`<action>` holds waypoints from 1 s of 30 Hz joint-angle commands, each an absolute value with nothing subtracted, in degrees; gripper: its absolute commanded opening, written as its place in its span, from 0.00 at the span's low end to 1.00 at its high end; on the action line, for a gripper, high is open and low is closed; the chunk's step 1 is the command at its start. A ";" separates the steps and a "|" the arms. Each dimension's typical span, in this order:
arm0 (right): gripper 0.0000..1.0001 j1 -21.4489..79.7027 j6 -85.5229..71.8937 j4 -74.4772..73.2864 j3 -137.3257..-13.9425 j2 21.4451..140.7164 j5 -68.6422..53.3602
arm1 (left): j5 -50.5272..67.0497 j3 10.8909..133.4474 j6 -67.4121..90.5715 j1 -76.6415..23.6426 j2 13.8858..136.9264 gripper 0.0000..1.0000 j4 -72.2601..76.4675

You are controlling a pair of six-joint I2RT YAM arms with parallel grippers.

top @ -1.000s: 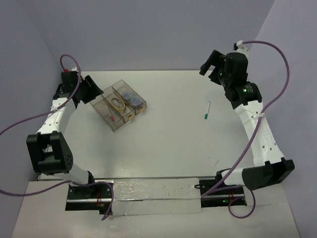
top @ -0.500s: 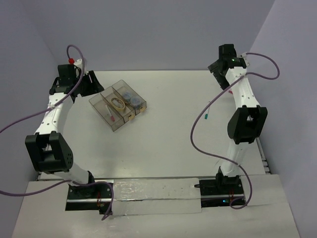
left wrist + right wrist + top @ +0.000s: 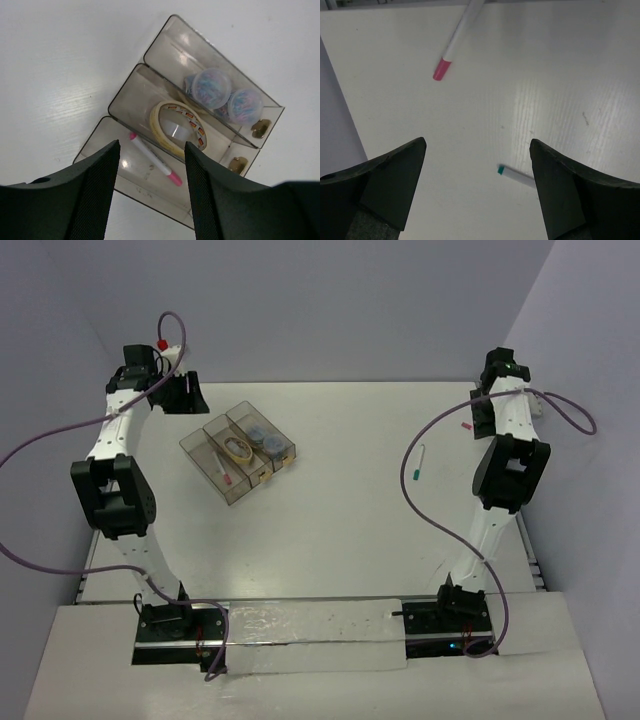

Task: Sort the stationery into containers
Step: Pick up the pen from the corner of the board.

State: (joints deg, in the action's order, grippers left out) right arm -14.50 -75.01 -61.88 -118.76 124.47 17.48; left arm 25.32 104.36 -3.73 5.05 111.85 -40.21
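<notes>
**Asker:** From above, what is different from half a second back?

**Arm:** My left arm has stretched further forward. My left claw (image 3: pixel 188 397) hangs just past the far-left end of the bins (image 3: pixel 238 452), not touching them. My right arm has folded over to the right edge of the table (image 3: pixel 340 540), and my right claw (image 3: pixel 482 420) now sits near the far-right corner. A pink-tipped pen (image 3: pixel 465 426) shows just beside it. The bins have not shifted. Neither has the green-tipped pen (image 3: pixel 418 462), which lies well apart from them on the right half.

**Asker:** And your left wrist?

**Arm:** My left fingers (image 3: pixel 95 200) are spread with nothing between them, above the bins (image 3: pixel 165 40). The nearest bin holds the binned pen (image 3: pixel 150 159), pink at both ends. The middle one holds a tan loop (image 3: pixel 159 131). The farthest holds two bluish round pieces (image 3: pixel 212 87). Small tan tabs (image 3: pixel 260 128) sit at the right end.

**Asker:** The right wrist?

**Arm:** My right fingers (image 3: pixel 385 190) are spread too, gripping nothing. The pink-tipped pen (image 3: pixel 457 42) lies on the table ahead of them. Only the green end of the other pen (image 3: pixel 512 172) peeks out by my right-hand finger.
</notes>
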 commanded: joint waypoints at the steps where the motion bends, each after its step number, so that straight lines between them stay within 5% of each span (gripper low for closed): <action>1: 0.91 -15.96 -77.95 -60.40 -125.87 129.90 15.31 | 24.50 106.57 -7.16 5.35 111.63 0.61 -39.88; 13: 1.00 -17.68 -84.16 -43.74 -132.76 140.62 5.37 | 25.31 105.19 -2.40 5.36 115.02 0.59 -35.42; 21: 1.00 -17.03 -78.19 -25.68 -124.46 137.61 11.79 | 25.70 106.59 -1.89 5.36 117.97 0.59 -37.24; 30: 1.00 -17.84 -77.03 -21.82 -122.31 139.28 17.65 | 25.94 103.82 -0.53 5.62 116.95 0.59 -37.88</action>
